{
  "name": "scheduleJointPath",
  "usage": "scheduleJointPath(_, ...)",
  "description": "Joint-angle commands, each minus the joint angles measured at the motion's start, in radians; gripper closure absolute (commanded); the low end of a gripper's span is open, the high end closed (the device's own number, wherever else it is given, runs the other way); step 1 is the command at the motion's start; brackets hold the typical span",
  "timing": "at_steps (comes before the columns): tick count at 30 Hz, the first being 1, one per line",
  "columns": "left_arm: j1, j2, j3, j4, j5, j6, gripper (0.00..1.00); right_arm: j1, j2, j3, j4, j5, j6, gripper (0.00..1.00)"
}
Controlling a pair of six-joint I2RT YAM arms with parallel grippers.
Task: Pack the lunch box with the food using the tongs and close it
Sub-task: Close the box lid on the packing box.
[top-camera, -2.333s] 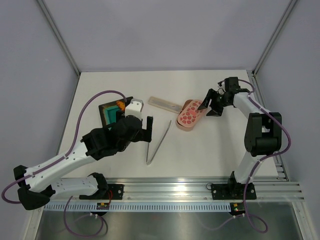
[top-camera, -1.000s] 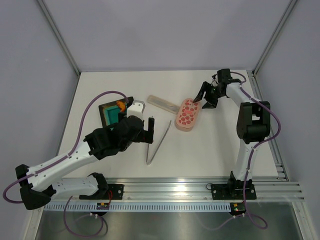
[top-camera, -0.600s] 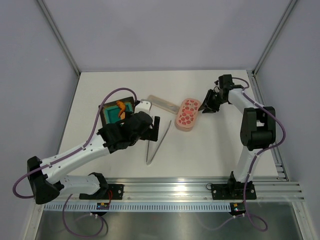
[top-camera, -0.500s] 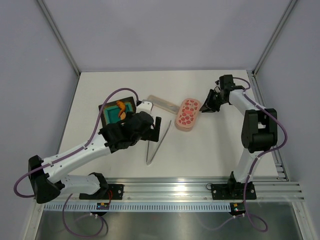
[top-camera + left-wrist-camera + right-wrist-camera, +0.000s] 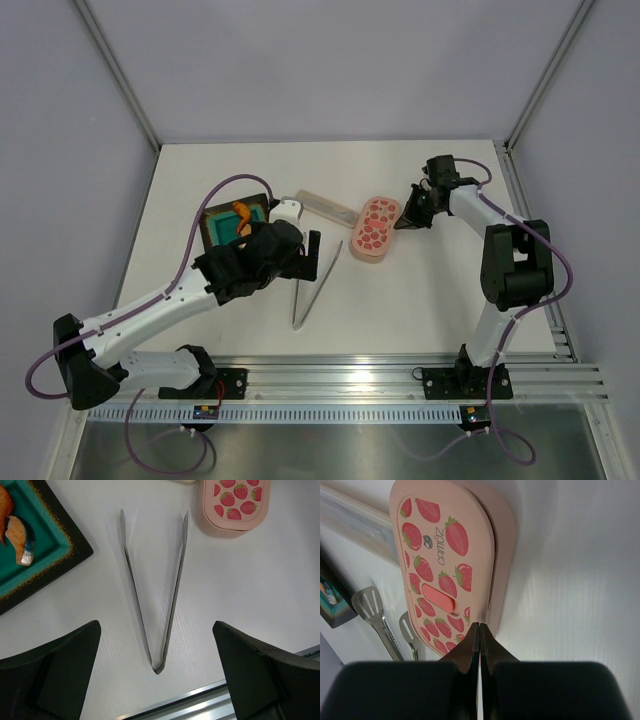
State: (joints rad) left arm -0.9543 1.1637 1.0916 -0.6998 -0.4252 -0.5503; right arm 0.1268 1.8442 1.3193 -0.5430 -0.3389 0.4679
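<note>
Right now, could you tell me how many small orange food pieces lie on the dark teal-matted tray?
2: one orange piece at the left wrist view's edge, one orange-and-dark piece beside it; more may be hidden.

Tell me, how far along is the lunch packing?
Nothing is packed yet. The lunch box has its lid on, the food sits on its tray, and the tongs lie untouched. In hand: the right tool, shut, tips at the lid's edge; the left tool hangs open over the tongs. Left: open, fill, close.
</note>
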Motion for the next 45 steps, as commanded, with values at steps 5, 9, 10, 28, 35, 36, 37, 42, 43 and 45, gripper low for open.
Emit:
scheduleJointPath(5, 0.006, -0.036, 0.014, 0.051, 0.012, -0.007, 0.01, 0.063, 0.027, 0.046, -0.002, 0.041, -0.005, 1.00)
scheduleJointPath(9, 0.006, -0.035, 0.008, 0.049, 0.014, -0.010, 0.01, 0.065, 0.035, 0.038, -0.003, 0.040, -0.005, 1.00)
scheduleJointPath(10, 0.006, -0.036, 0.007, 0.049, 0.014, -0.008, 0.01, 0.065, 0.027, 0.032, 0.000, 0.037, -0.006, 1.00)
scheduleJointPath(28, 0.012, -0.052, -0.018, 0.054, 0.013, -0.013, 0.01, 0.063, -0.020, 0.161, -0.095, 0.146, -0.046, 1.00)
scheduleJointPath(35, 0.015, -0.067, -0.024, 0.049, 0.009, -0.017, 0.01, 0.063, 0.088, 0.242, -0.120, 0.141, -0.054, 1.00)
scheduleJointPath(36, 0.015, -0.065, -0.024, 0.048, 0.008, -0.017, 0.01, 0.063, 0.117, 0.247, -0.117, 0.137, -0.054, 1.00)
scheduleJointPath(37, 0.017, -0.067, -0.024, 0.046, 0.008, -0.019, 0.01, 0.065, 0.133, 0.250, -0.117, 0.135, -0.054, 1.00)
scheduleJointPath(42, 0.019, -0.071, -0.027, 0.043, 0.008, -0.019, 0.01, 0.065, 0.213, 0.253, -0.126, 0.133, -0.080, 1.00)
scheduleJointPath(43, 0.019, -0.070, -0.027, 0.045, 0.008, -0.019, 0.01, 0.065, 0.211, 0.250, -0.129, 0.135, -0.083, 1.00)
scheduleJointPath(45, 0.020, -0.070, -0.029, 0.045, 0.009, -0.019, 0.01, 0.065, 0.173, 0.238, -0.121, 0.130, -0.083, 1.00)
